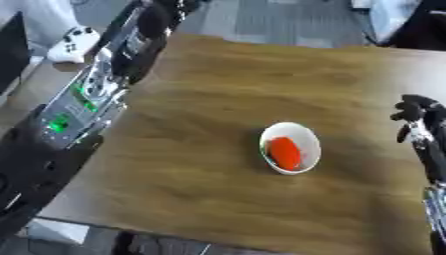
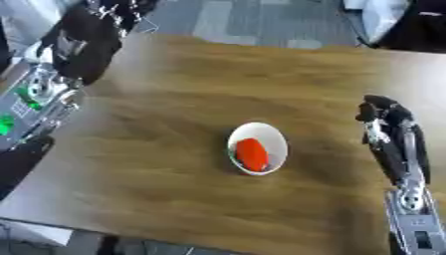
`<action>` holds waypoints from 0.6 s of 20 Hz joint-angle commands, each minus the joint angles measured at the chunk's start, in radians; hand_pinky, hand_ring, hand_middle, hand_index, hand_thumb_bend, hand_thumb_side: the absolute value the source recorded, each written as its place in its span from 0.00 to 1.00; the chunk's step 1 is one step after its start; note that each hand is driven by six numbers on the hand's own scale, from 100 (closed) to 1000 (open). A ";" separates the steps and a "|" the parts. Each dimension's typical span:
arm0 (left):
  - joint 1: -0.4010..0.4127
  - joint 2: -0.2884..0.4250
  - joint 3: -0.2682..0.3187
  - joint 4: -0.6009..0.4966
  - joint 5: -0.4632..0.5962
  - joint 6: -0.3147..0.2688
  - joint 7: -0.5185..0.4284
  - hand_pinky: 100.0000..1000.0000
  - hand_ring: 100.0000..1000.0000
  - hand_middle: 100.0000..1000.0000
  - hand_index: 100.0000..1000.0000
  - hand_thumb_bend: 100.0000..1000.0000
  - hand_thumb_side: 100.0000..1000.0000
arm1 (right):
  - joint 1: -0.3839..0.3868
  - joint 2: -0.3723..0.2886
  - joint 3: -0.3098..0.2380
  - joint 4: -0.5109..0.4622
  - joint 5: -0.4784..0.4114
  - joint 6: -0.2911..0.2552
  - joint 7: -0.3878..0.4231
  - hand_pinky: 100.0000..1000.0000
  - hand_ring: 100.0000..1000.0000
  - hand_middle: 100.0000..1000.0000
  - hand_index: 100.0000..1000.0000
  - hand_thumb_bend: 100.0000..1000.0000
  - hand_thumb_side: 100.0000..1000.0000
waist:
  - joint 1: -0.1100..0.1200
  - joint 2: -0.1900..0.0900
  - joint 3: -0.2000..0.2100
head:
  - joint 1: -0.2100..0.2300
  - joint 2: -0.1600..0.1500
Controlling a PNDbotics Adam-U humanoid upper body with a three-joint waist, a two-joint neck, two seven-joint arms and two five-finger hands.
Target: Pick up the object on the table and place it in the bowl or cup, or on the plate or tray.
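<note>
One white bowl (image 1: 290, 147), oval in outline, sits on the wooden table (image 1: 218, 99) a little right of centre and toward the near half. Contents: one red-orange object (image 1: 284, 152), elongated and smooth, lying inside the bowl against its bottom, with a sliver of green showing at its left edge.

Right hand (image 2: 383, 115): at the right side of the table, level with the bowl but well apart from it, fingers curled inward and holding nothing. Its black and silver forearm runs back toward the near right corner.

Left hand (image 1: 161, 20): at the far left edge of the table, dark and blurred; whether its fingers are closed or released cannot be told. The left arm, with green lights on a silver section, extends along the left edge toward the near corner.

One white game controller (image 1: 72, 43) lies on the table at the far left.
</note>
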 commanded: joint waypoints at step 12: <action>0.143 -0.202 0.074 0.057 0.020 -0.061 0.097 1.00 1.00 0.92 0.73 0.79 0.87 | 0.023 0.014 0.003 -0.073 0.011 0.005 0.015 0.21 0.52 0.58 0.74 0.49 0.81 | 0.025 -0.001 0.109 | -0.047 -0.003</action>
